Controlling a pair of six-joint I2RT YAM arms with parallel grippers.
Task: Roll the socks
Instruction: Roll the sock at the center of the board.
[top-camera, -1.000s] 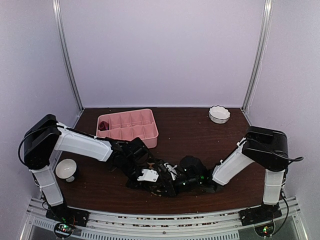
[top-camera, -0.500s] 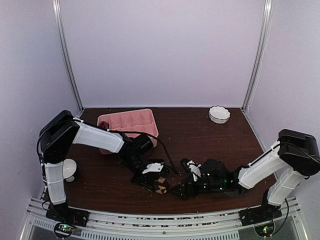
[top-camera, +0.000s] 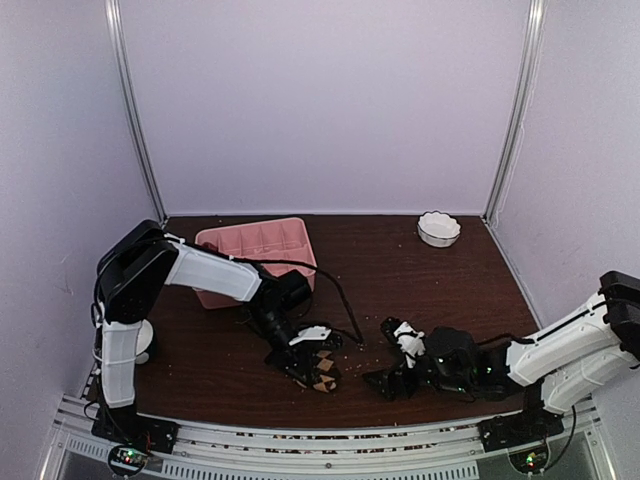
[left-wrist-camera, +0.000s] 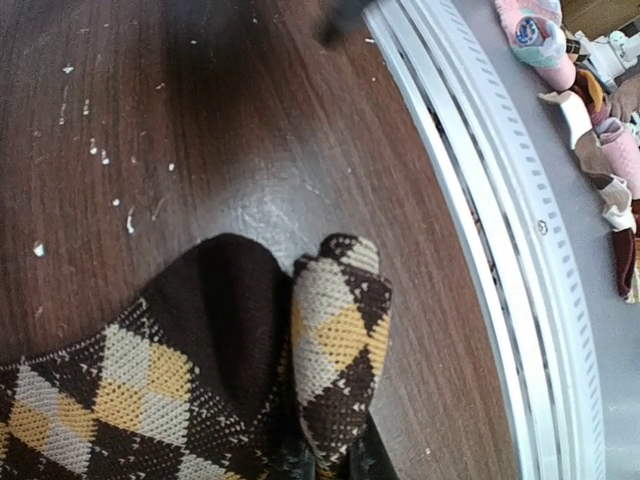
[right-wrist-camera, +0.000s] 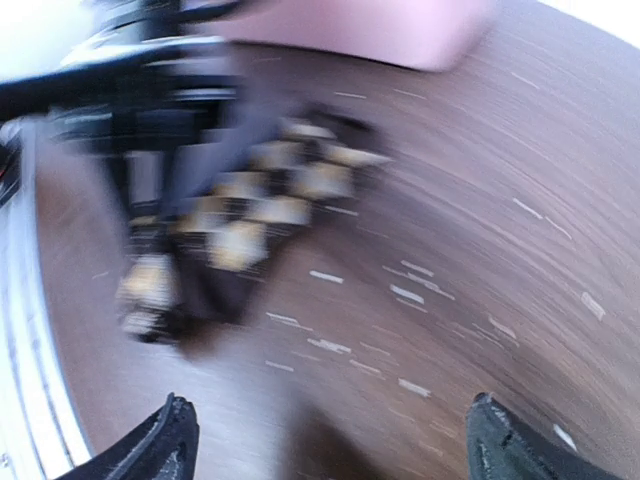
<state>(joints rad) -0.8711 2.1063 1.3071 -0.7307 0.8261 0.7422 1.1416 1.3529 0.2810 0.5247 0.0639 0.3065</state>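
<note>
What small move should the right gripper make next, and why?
Probably move the right gripper toward the sock and close on its free part. It stands open and apart from the sock, while the left gripper is shut on a fold of it. One grip alone likely cannot roll the sock.

Brown sock (left-wrist-camera: 200, 380), tan, maybe yellow checks

Checkered sock (left-wrist-camera: 180, 390): brown, tan and grey diamonds, lying on the table, one end doubled into a thick fold.
Left gripper (left-wrist-camera: 330, 465): only dark fingertips show, pinched on the base of that fold.
Table (left-wrist-camera: 230, 120): dark wood, scattered with pale specks (left-wrist-camera: 128, 222).
Rail (left-wrist-camera: 480, 230): ridged metal along the table's near edge, near the fold but apart from it.
Beyond the rail: pink and brown cloth pieces (left-wrist-camera: 590, 110).
</note>
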